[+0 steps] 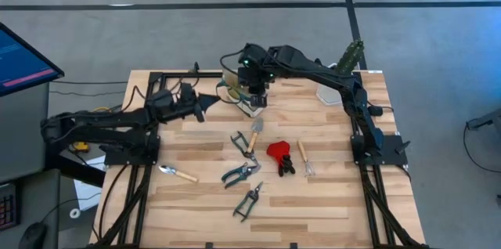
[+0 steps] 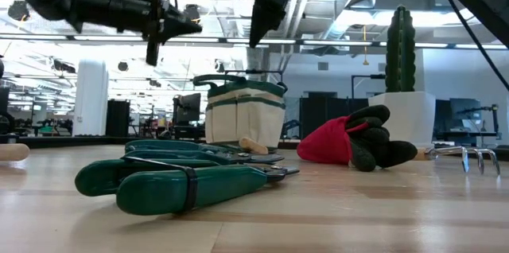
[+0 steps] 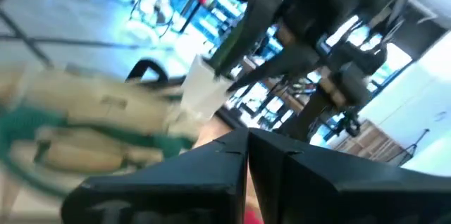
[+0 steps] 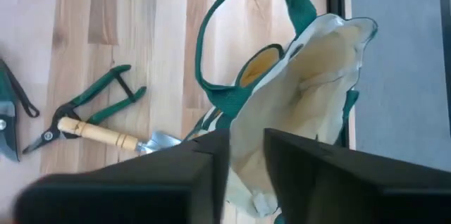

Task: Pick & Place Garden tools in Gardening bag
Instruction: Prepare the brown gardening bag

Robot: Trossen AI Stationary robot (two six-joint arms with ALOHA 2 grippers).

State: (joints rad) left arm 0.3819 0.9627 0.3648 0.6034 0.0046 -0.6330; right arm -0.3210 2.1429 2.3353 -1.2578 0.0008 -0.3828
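The gardening bag stands on its base at the table's far middle, with its mouth up. My right gripper hangs above it, pointing down, its fingers a little apart with nothing between them. My left gripper is shut and points level toward the bag from the left, higher than its top. A wooden-handled trowel, several green shears, red and black gloves, a small rake and a second trowel lie flat on the table.
A white pot with a green cactus stands at the far right corner. A monitor sits off the table's left. Bare wood lies along the near edge.
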